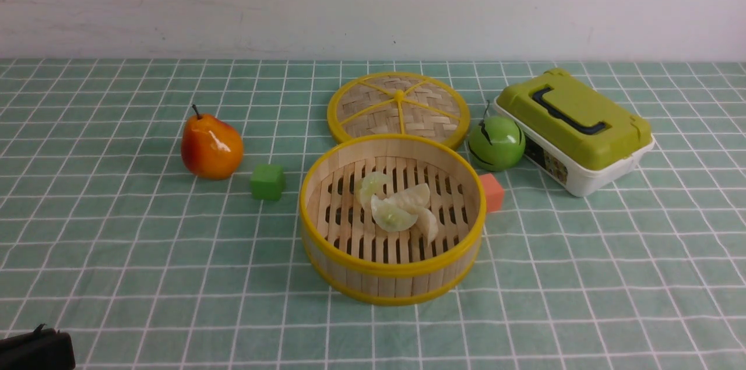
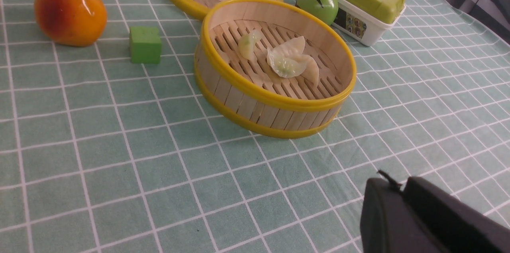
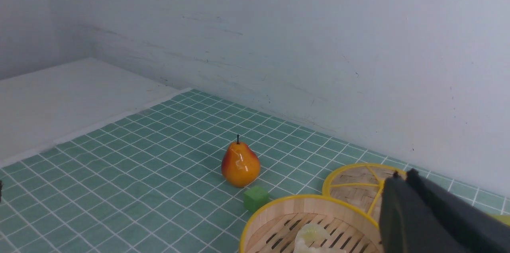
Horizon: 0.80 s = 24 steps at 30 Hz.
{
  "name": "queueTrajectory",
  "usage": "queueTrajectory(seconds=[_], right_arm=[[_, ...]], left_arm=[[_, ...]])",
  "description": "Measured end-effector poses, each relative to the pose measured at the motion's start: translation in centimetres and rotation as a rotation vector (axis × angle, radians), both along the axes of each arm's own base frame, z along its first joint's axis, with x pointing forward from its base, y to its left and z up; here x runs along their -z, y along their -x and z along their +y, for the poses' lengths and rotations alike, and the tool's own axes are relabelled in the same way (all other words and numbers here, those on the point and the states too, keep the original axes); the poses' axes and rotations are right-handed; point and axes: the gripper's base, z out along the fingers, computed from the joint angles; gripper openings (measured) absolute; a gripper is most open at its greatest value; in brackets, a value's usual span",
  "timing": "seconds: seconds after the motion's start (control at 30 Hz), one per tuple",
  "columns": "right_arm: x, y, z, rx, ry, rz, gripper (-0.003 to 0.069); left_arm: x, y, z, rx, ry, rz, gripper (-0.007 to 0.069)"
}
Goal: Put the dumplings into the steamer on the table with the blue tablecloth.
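Note:
The steamer [image 1: 390,285] stands at the middle of the table with the blue tablecloth [image 1: 145,253]. Several pale dumplings [image 1: 396,207] lie clustered on its slatted bottom. They also show in the left wrist view [image 2: 287,59], inside the steamer [image 2: 255,101]. My left gripper [image 2: 398,183] is shut and empty, high over the cloth, well short of the steamer; only its tip [image 1: 35,349] shows at the front-left corner of the front view. My right gripper [image 3: 402,174] is shut and empty, raised beside the steamer [image 3: 279,209]; it is out of the front view.
The flat woven lid [image 1: 398,106] lies just behind the steamer. A pear [image 1: 211,145] and a green cube [image 1: 268,182] sit to the left. A green apple [image 1: 496,143], an orange cube [image 1: 492,192] and a green-lidded box [image 1: 574,128] sit to the right.

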Motion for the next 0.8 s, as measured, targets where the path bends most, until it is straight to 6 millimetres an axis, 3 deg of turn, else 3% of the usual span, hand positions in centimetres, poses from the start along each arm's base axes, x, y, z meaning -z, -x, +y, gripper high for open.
queueTrajectory(seconds=[0.27,0.37,0.5,0.53,0.6,0.7,0.8], right_arm=[[0.2,-0.1,0.0,0.007,0.010,-0.005,-0.0005],[1.5,-0.4,-0.1,0.032,0.017,-0.011,-0.0005],[6.2,-0.6,-1.2,0.148,0.008,-0.016,-0.0004],[6.1,-0.5,-1.3,0.151,0.002,-0.027,-0.0004],[10.0,-0.4,-2.5,0.261,-0.006,0.003,-0.0004],[14.1,0.1,-3.9,0.411,-0.017,0.061,-0.0004],[16.3,0.6,-4.7,0.504,-0.022,0.103,-0.0004]], left_arm=[[0.0,0.0,0.0,0.000,-0.001,0.001,0.0066],[0.0,0.0,0.0,0.000,-0.001,0.001,0.0070],[0.1,0.0,0.0,0.000,-0.001,0.003,0.0074],[0.1,0.0,0.0,0.000,-0.001,0.003,0.0074],[0.1,0.0,0.0,0.000,-0.002,0.004,0.0076],[0.1,0.0,0.0,0.000,-0.002,0.004,0.0076],[0.1,0.0,0.0,0.000,-0.002,0.004,0.0078]])
